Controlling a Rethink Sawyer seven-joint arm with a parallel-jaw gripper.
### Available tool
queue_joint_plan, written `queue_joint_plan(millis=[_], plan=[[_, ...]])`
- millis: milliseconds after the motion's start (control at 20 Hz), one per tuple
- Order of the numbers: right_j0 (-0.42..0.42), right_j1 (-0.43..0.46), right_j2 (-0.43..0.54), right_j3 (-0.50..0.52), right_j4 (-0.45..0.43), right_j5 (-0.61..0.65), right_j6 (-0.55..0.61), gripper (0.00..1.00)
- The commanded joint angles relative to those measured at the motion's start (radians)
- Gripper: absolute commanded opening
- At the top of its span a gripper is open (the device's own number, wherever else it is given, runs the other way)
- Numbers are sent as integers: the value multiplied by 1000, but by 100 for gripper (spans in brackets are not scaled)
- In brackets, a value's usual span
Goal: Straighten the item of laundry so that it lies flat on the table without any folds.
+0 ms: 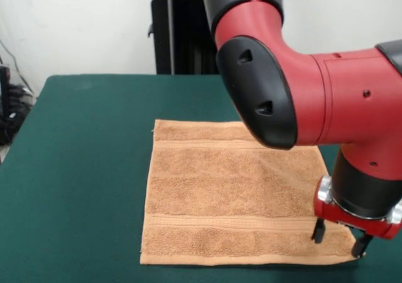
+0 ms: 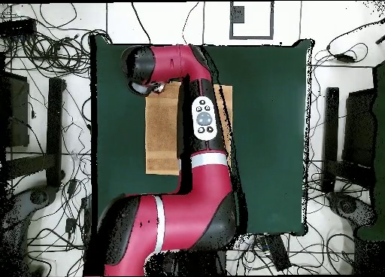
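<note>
End effector open, seemingly touching flat towel's corner.

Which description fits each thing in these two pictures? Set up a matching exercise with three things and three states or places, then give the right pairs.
Things:
1. towel
2. table
3. gripper

Descriptions:
A. dark green, reaching far beyond the cloth on every side
B. jaws apart, over the cloth's corner nearest the front camera
C. orange-tan, spread flat with two woven bands across it

Pairs: 1-C, 2-A, 3-B
</note>
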Motion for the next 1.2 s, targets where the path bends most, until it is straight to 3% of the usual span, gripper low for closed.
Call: queue_joint_plan(millis=[50, 500, 950, 1200], plan=[[1, -17, -9, 95, 40, -71, 169, 100], [-3, 5, -39, 148, 38, -190, 168, 100], [45, 77, -60, 83, 53, -194, 216, 100], [55, 51, -79, 150, 74, -222, 237, 100]])
